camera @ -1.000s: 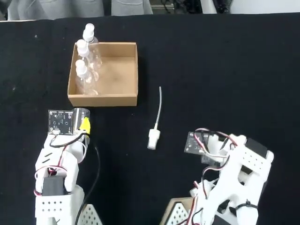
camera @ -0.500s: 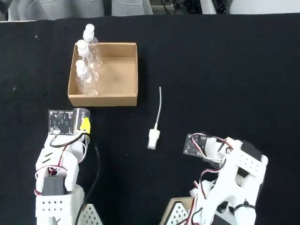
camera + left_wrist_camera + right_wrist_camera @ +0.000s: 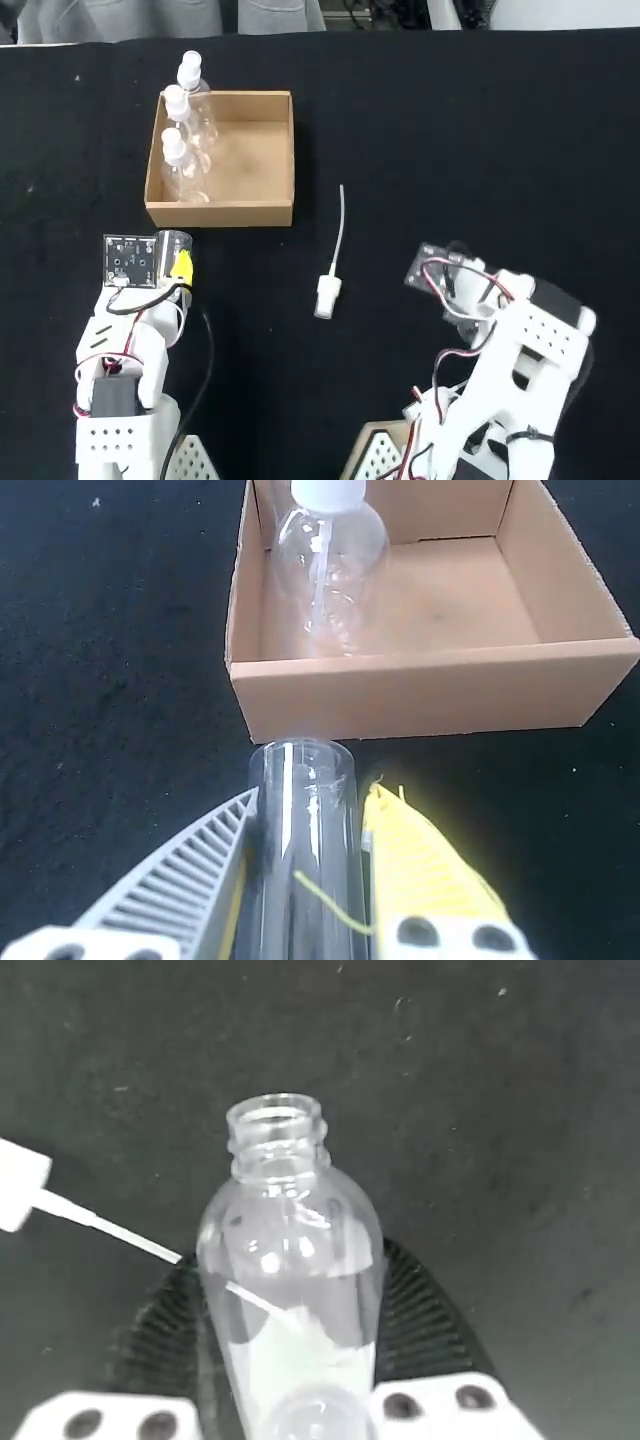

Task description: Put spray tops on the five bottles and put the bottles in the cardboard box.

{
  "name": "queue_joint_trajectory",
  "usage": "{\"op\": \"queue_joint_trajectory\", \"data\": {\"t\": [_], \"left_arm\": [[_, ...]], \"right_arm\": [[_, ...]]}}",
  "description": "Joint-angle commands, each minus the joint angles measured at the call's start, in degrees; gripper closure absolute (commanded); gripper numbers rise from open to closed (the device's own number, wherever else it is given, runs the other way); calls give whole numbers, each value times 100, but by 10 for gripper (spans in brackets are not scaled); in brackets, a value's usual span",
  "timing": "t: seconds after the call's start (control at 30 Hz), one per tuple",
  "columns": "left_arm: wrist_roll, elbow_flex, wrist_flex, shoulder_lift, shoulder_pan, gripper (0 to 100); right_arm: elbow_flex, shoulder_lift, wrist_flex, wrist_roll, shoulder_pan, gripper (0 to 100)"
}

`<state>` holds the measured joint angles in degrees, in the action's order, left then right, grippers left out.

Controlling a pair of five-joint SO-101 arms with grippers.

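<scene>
One clear bottle (image 3: 300,770) pinched in left hand (image 3: 310,805), uncapped bottle (image 3: 285,1195) pinched in right hand (image 3: 295,1270)

In the left wrist view, the capped bottle (image 3: 328,570) in the cardboard box (image 3: 420,695) loses most of its cap to the picture's edge, as does the rim of the box's far wall. The clear bottle (image 3: 300,820) gripped by the left tool (image 3: 312,795) runs out of the picture; which end faces the box cannot be told. In the right wrist view, the open bottle (image 3: 295,1220) in the right tool (image 3: 290,1255) has its base partly cropped, and the spray top (image 3: 22,1192) is cut by the edge. From the high view, whether the farthest bottle (image 3: 190,72) stands inside the box or just beyond it cannot be told.
</scene>
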<state>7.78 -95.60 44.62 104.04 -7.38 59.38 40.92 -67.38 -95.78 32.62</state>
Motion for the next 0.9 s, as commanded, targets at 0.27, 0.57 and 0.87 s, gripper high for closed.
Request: {"op": "queue_joint_trajectory", "data": {"t": [0.27,0.57,0.87], "left_arm": [[-53,-22,0,35,-57,841],[-53,-31,0,35,-57,841],[-53,-31,0,35,-40,841]], "right_arm": [[-1209,-13,-993,1890,-914,966],[-1385,-13,-1116,3341,-1829,966],[-1402,-13,-1073,4853,-2567,966]]}}
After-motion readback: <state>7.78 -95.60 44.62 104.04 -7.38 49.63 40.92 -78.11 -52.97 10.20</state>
